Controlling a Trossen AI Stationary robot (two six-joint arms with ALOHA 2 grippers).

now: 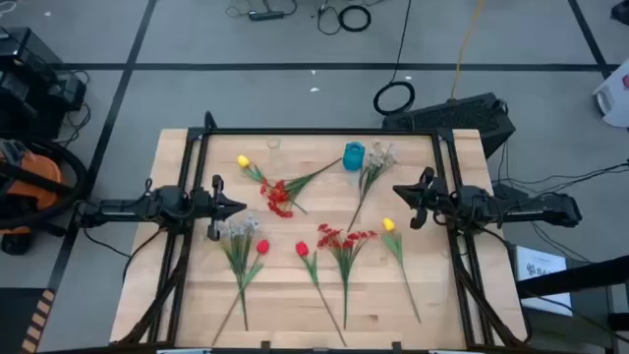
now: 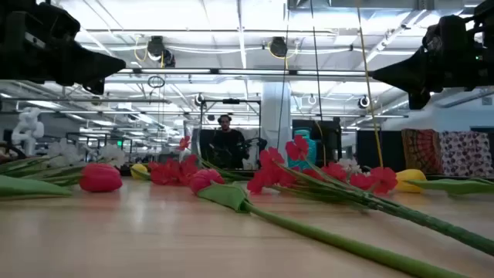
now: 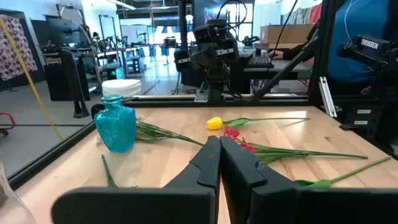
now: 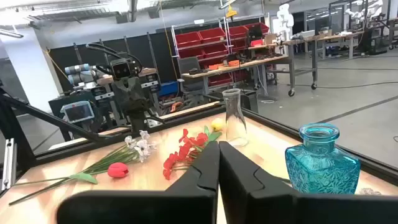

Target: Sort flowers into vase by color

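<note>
Several long green-stemmed flowers lie flat on the wooden table. A yellow tulip and a red spray lie toward the far left, and a white spray lies beside the blue glass vase. Nearer lie a white spray, two red tulips, a red spray and a yellow tulip. A clear glass vase stands at the far edge. My left gripper hovers shut above the table's left side. My right gripper hovers shut at the right.
A black frame rail runs along the table's far edge, with more rails down both sides. Bare wood shows between the two grippers around the table's middle. In the low view a person sits far behind the table.
</note>
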